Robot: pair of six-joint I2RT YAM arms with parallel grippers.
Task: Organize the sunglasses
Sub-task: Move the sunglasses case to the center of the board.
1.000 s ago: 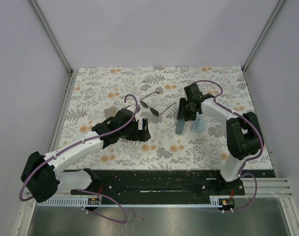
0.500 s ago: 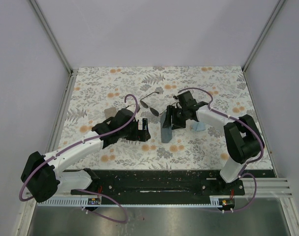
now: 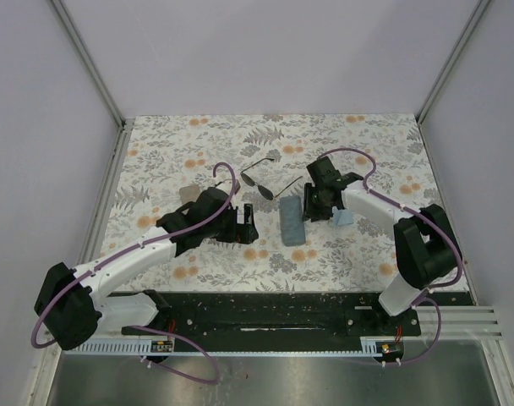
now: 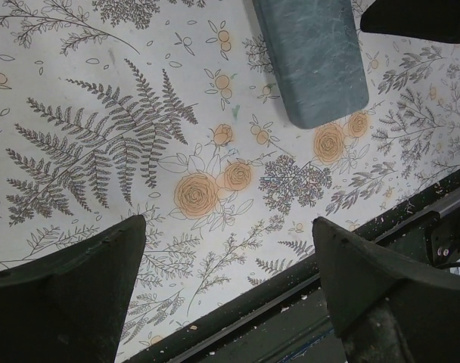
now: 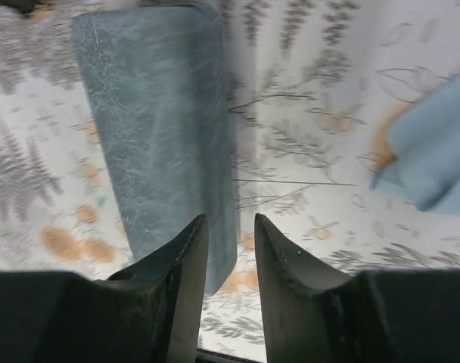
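The black wire-framed sunglasses [image 3: 259, 179] lie unfolded on the floral table at the middle back. The purple-lensed pair is not in view. My right gripper [image 3: 313, 206] [image 5: 230, 219] hovers just right of the teal case [image 3: 291, 222] [image 5: 154, 128], which lies flat. Its jaws stand a narrow gap apart and hold nothing. My left gripper [image 3: 248, 222] [image 4: 226, 223] is wide open and empty above bare table, left of the teal case [image 4: 313, 60].
A light-blue folded cloth [image 3: 343, 217] [image 5: 434, 159] lies right of the right gripper. A beige case [image 3: 188, 196] shows partly behind the left arm. The black base rail [image 4: 328, 302] runs along the table's near edge.
My right gripper carried the teal case leftward, laid it flat, let go and drew back to the right. The left arm has not moved.
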